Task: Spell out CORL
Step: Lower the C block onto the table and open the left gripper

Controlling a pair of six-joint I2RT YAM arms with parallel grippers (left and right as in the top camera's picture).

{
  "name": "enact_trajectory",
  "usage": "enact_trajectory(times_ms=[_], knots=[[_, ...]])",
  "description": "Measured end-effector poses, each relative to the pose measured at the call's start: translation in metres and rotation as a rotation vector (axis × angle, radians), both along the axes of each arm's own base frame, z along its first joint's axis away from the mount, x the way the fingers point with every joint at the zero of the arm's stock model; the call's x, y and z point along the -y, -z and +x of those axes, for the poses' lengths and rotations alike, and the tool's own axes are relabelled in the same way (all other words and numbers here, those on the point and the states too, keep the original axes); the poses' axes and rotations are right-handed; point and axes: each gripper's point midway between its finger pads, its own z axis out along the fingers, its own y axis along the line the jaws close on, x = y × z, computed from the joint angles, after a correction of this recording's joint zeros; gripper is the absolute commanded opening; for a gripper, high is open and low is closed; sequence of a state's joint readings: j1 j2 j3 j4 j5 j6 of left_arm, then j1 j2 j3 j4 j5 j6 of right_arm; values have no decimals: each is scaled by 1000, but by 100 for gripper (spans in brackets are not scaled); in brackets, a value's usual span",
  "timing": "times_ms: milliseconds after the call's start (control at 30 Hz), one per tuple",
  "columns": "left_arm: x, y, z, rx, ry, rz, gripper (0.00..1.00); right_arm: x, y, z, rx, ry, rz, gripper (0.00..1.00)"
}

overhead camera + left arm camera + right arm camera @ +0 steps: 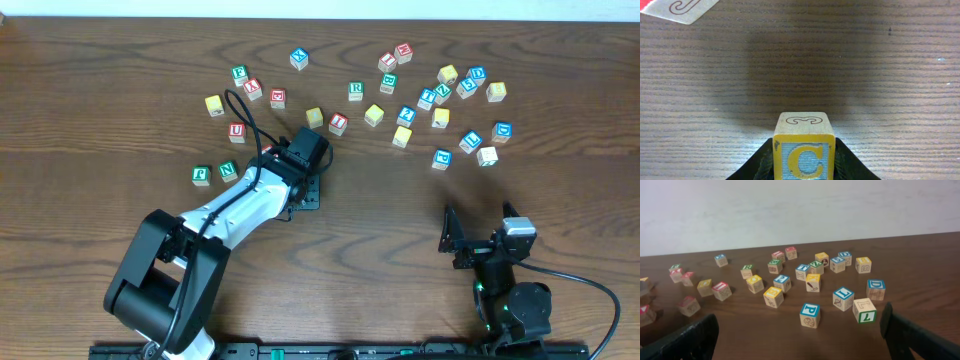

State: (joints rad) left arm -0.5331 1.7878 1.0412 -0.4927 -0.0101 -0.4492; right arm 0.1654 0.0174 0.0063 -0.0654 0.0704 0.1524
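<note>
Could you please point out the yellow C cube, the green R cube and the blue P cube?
yellow C cube [803, 159]: left wrist view, its lettered face.
green R cube [355, 90]: overhead view, its top face.
blue P cube [810, 310]: right wrist view, its top face.

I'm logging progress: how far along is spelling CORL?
Done: nothing; no letters stand in a row yet. In hand: the left gripper grips the C cube, bare table ahead. Left: O, R and L; the green R cube sits among the scattered cubes. The right gripper is open, empty.
</note>
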Motion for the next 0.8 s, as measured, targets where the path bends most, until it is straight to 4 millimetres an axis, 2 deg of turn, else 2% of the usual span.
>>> enact_trajectory(times_ms=[133, 600, 700, 800], knots=[[0, 1, 0, -3, 0, 2, 39, 0, 0, 0, 0, 0, 0, 99], [0, 1, -2, -9, 2, 1, 40, 0, 0, 0, 0, 0, 0, 99], [-1, -3, -5, -15, 12, 3, 41, 0, 0, 0, 0, 0, 0, 99], [1, -21, -4, 17, 34, -18, 56, 0, 0, 0, 0, 0, 0, 99]])
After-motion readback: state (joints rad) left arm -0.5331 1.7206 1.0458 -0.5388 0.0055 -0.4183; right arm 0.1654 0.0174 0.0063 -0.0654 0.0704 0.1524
